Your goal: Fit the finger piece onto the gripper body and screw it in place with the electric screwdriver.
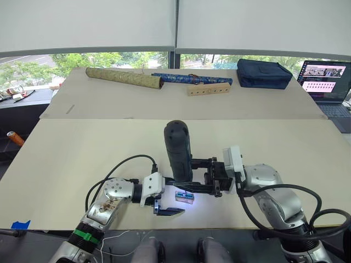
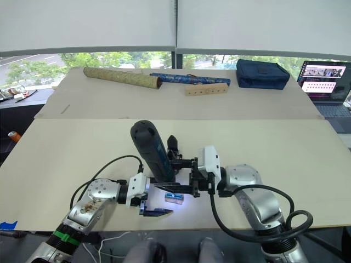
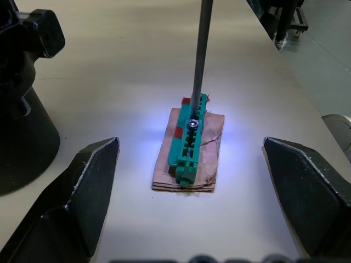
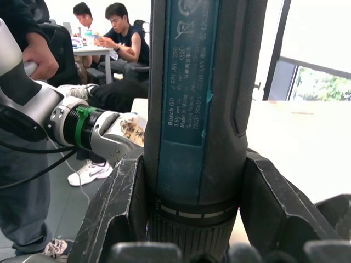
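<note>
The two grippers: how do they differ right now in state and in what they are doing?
The right gripper is shut on the electric screwdriver, holding it upright; the left gripper is open and holds nothing. The right one carries the tool whose metal bit comes down onto the small green block; the left one sits low beside that block, its fingers spread to either side of it. Both are over the near edge of the table.

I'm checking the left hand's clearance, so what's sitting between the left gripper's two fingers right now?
In the left wrist view, the open left gripper frames a small green-and-brown block on the table, lit by the electric screwdriver, whose bit touches it.
</note>
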{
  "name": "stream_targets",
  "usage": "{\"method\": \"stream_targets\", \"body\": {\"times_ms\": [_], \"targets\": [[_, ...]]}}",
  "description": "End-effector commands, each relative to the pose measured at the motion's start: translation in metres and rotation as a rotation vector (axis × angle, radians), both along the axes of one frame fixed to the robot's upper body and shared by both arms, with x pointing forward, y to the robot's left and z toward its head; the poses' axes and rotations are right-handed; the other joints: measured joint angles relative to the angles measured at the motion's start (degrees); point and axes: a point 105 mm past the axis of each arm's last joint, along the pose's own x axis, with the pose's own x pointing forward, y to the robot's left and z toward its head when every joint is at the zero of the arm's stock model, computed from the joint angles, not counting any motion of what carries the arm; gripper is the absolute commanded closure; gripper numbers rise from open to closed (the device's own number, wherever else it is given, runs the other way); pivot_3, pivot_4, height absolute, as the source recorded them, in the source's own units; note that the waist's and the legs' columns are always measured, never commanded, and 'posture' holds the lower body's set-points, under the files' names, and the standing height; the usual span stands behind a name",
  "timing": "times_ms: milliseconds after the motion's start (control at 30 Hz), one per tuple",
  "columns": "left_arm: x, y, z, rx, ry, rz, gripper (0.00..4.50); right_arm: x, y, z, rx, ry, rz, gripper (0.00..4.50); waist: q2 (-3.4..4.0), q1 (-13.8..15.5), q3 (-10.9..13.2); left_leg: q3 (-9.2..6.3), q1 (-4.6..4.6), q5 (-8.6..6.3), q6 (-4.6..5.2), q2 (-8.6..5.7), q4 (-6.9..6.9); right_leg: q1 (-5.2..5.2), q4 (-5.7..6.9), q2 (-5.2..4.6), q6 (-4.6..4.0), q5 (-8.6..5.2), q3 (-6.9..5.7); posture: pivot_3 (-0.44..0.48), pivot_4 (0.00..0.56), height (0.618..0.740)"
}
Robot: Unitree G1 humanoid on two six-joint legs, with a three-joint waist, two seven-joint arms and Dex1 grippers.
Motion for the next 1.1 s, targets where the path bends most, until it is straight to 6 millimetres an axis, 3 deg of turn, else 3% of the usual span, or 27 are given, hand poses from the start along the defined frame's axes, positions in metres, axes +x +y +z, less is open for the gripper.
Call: {"method": "stream_targets", "body": {"times_ms": [33,1100], "targets": [[-0.011,0.002,-0.025,0.058,0.103,0.0,0.05,-0.008,0.001,0.019,0.042,-0.064,0.044,2.57,0.0,0.0,0.0,0.0,0.0,0.0,0.0,0.0,0.0,0.0,0.0,0.0,0.0,0.0,0.0,0.0,0.15,0.74],[-0.008,0.002,-0.024,0.058,0.094,-0.003,0.05,-0.013,0.0,0.033,0.091,-0.074,0.068,2.57,0.0,0.02,0.0,-0.01,0.0,-0.02,0.04,0.0,0.0,0.0,0.0,-0.01,0.0,0.0,0.0,0.0,0.15,0.74]]}}
